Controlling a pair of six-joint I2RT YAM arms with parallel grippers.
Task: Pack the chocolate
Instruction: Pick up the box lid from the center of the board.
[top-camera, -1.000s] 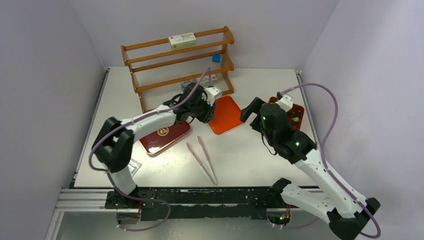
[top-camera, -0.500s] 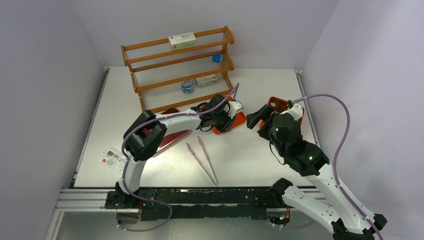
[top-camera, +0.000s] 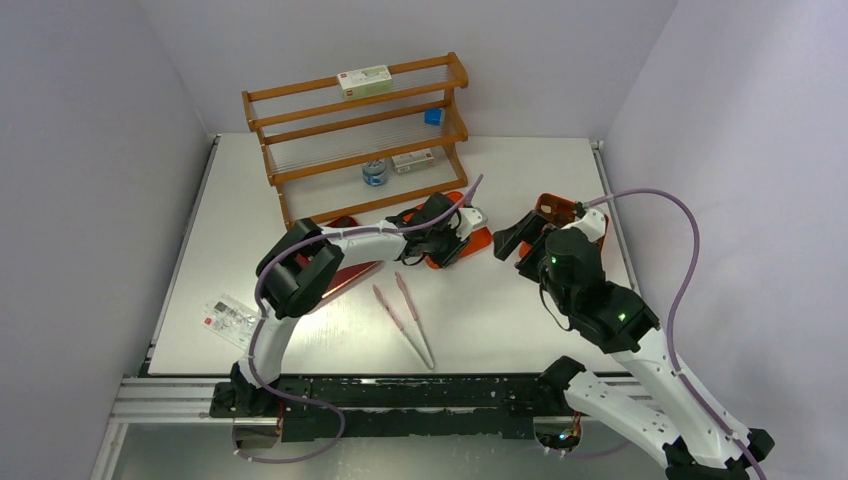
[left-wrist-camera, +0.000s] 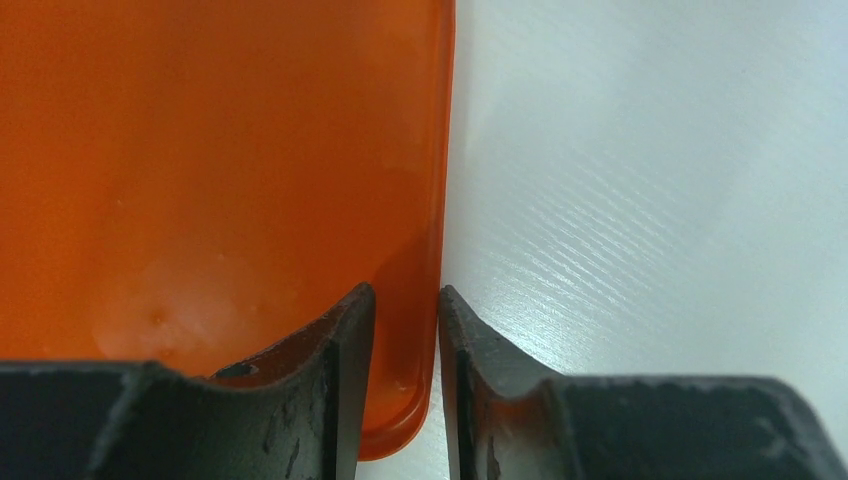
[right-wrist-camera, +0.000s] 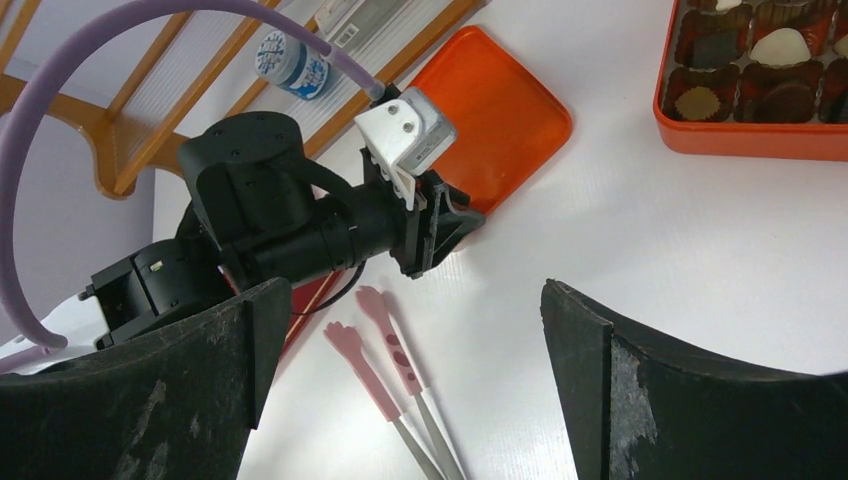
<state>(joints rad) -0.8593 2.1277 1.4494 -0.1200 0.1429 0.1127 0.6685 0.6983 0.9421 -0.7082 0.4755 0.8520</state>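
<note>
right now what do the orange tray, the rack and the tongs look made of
orange tray: probably plastic, glossy, seemingly translucent, light sheen across it.
rack: wood, warm brown, varnished-looking.
tongs: pink matte heads, maybe silicone; pale handles unclear.

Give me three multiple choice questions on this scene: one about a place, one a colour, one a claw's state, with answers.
1. Where do the pink plastic tongs lie?
A. far left corner.
B. on the white table near its front edge, between the arms.
C. against the right wall.

2. What colour is the flat plastic lid whose rim the left claw is closing on?
A. orange.
B. blue.
C. green.

3. How is the right claw?
A. shut on the tongs.
B. shut on the lid.
C. wide open, empty.

Answers: 1 B, they lie just ahead of the arm bases; 2 A, the left wrist view shows orange; 3 C, its fingers stand far apart, nothing between.
</note>
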